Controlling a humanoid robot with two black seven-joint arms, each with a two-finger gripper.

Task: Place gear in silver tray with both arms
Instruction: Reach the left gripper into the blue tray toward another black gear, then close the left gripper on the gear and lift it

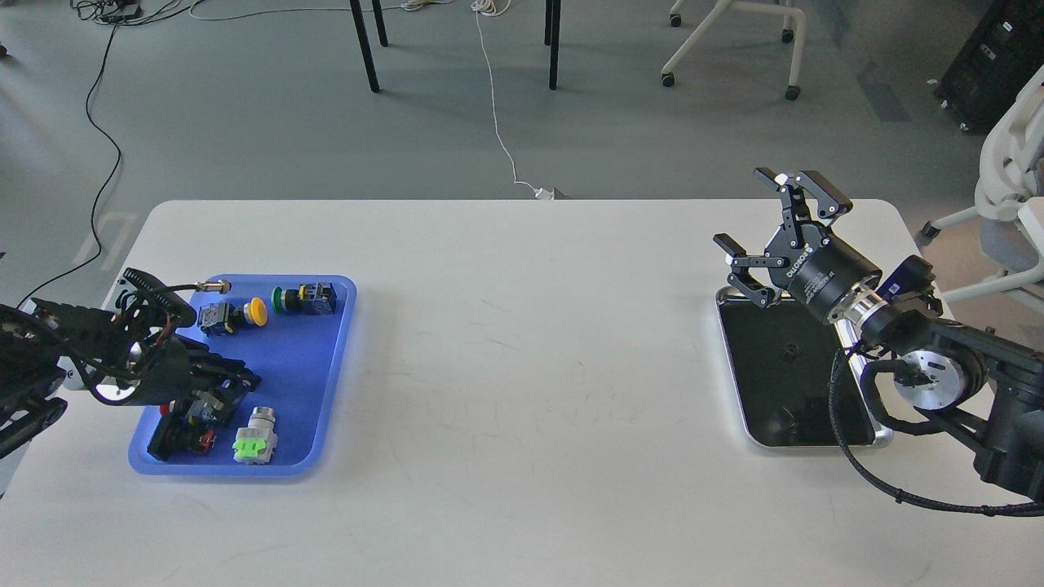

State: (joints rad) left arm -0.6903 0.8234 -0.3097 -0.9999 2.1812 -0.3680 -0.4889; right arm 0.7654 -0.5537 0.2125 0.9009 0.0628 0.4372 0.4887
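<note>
The silver tray (816, 445) lies at the right of the white table; a small dark spot (788, 352) shows on its mirror-like bottom. My right gripper (742, 208) hangs open and empty above the tray's far left corner. My left gripper (241, 380) is low inside the blue tray (326, 391), its fingers drawn together over a dark part with silver and red bits (201, 405). The grip itself is partly hidden by the fingers. No toothed gear can be made out.
The blue tray also holds a yellow button (256, 311), a green button with a black block (303, 298), a grey and green switch (254, 438) and a black switch (173, 436). Chairs (1007, 163) stand beyond the table's right edge.
</note>
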